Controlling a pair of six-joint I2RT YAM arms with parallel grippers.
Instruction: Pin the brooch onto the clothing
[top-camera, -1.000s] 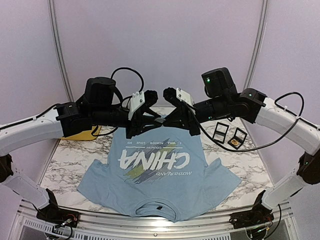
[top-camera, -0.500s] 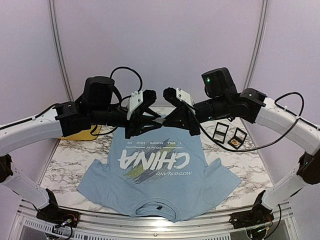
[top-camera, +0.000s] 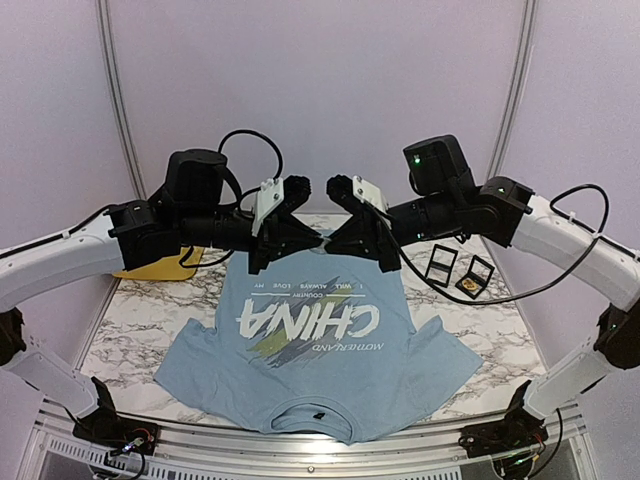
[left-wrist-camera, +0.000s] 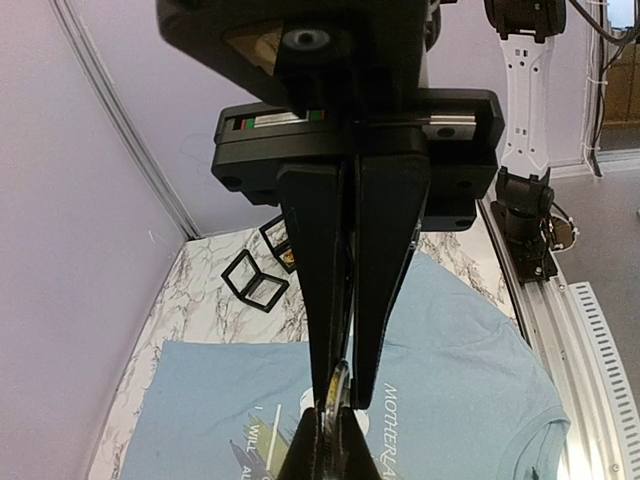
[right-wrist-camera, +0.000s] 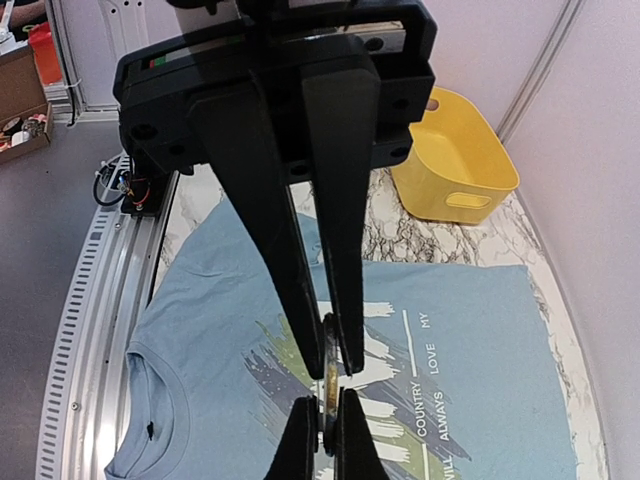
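Showing brooch (right-wrist-camera: 327, 352) best in wrist views

Fingers (top-camera: 287, 238) crowd mid-air over shirt (top-camera: 320, 375), boxes (top-camera: 458, 268) right, yellow bin (right-wrist-camera: 455, 165) left

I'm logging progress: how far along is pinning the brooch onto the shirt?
Picked up: the brooch is pinched in mid-air between the left hand and the right hand, both shut on it, above the shirt. Underway: probably working it open, too small to see. Left: bringing it down and pinning it; the shirt lies flat, nothing attached.
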